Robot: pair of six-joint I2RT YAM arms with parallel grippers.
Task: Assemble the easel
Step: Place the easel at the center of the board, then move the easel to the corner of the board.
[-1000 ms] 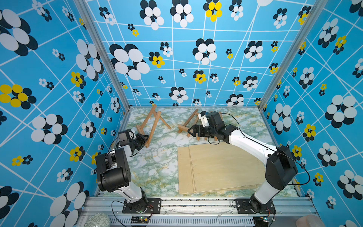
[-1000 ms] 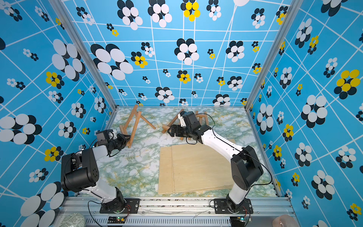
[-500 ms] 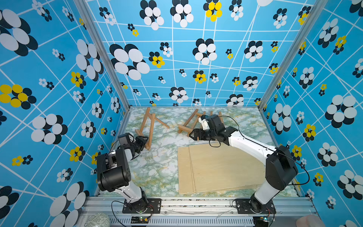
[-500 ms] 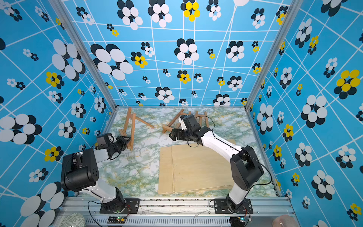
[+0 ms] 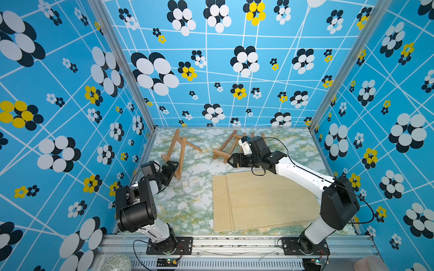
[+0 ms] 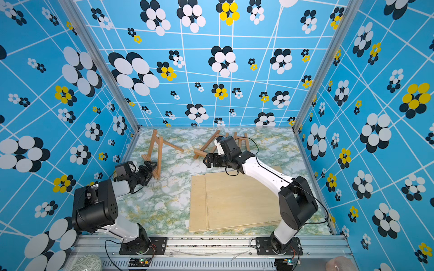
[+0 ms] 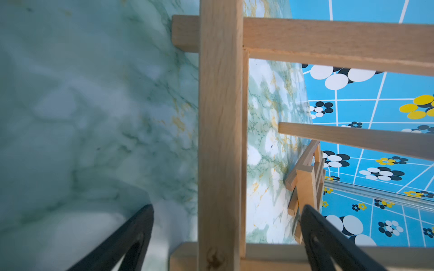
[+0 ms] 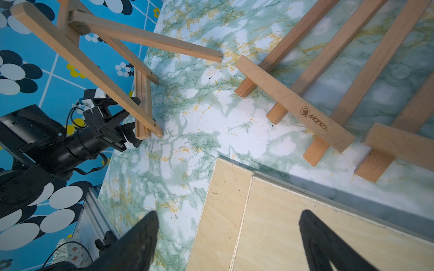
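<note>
A wooden easel [image 5: 179, 150] [image 6: 157, 150] stands with its legs spread at the back left, its rear leg propped on the marble table. My left gripper [image 5: 173, 167] [image 6: 152, 167] is open around the low crossbar between the front legs. In the left wrist view that crossbar [image 7: 220, 117] runs between the fingers of the gripper [image 7: 226, 208] with a gap on each side. A second easel [image 5: 225, 149] [image 6: 206, 146] [image 8: 293, 103] lies flat at the back middle. My right gripper [image 5: 231, 162] [image 6: 206, 162] [image 8: 227, 234] hovers open and empty just in front of it.
Two stacked plywood boards [image 5: 263, 199] [image 6: 234, 201] [image 8: 281, 223] lie on the front right of the table [image 5: 187, 199], under my right arm. Blue flowered walls [image 5: 70, 117] close in the left, back and right sides. A metal rail [image 5: 234, 241] runs along the front.
My left gripper has opened and let go of the easel's low crossbar, and the easel now stands on its own. My right gripper has drawn slightly back from the flat easel.
</note>
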